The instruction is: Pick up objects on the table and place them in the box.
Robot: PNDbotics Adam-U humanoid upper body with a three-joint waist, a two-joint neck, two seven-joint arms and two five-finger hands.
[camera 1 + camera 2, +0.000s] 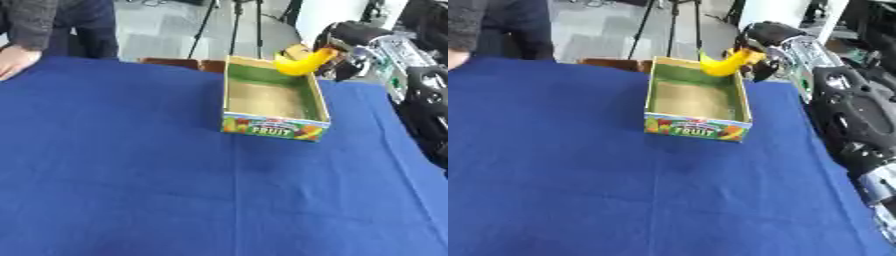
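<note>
Even, soft daylight fills both views, brightest on the floor beyond the table's point(131, 175) far edge. Everything is slightly blurred, and the box point(273, 131) casts only a faint shadow toward the near edge.

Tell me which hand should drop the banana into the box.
Right. The right hand already has its fingers curled round the banana, which hangs over the far corner of the box. The left hand shows in neither view.

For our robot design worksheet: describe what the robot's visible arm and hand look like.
Only the right arm shows: bulky black rounded shells with shiny silver metal sections between them, some ring-shaped. The right hand is black and rounded, with dark fingers. The left arm is out of view.
</note>
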